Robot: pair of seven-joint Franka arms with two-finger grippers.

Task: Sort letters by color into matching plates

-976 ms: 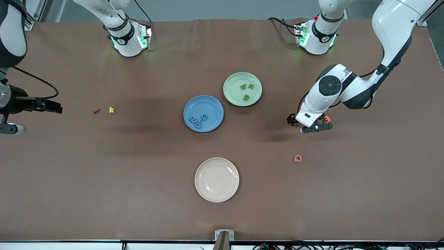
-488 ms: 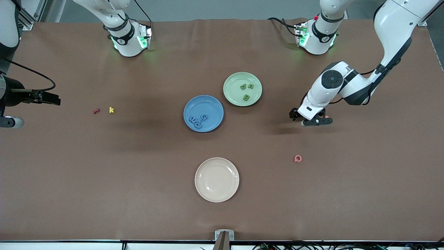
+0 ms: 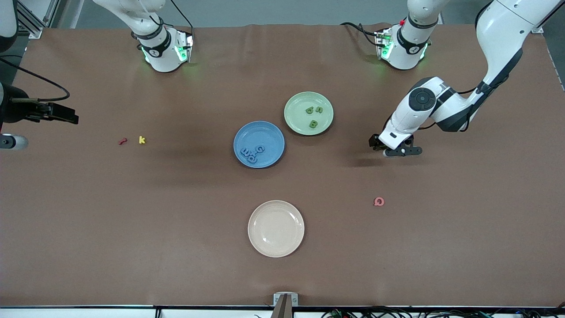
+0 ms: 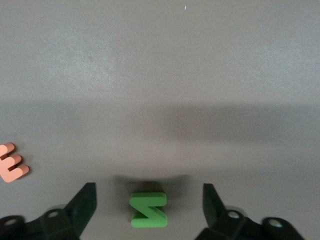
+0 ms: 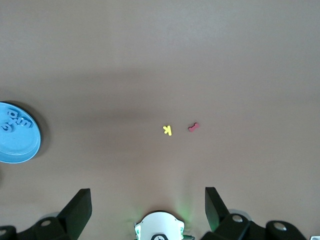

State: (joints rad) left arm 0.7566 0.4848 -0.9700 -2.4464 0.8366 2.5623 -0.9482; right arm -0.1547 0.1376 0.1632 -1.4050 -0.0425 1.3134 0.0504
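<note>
left claw (image 4: 148, 200): wide open, straddling the green letter (image 4: 148, 210) on the surface, holding nothing.
tip: center up, pinch the flat sides.
right claw (image 5: 147, 207): open, empty, rising.

Brown table (image 3: 176, 221); three plates (image 3: 259, 144); stray letters (image 3: 378, 202) at both ends

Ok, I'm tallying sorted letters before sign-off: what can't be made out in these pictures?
- Front view: the left hand hides the small dark green toy letter; only the left wrist view shows it.
- Left wrist view: the orange toy letter is cut by the edge.
- Front view: the blue toy letters on the round blue plate overlap, too small to count.
</note>
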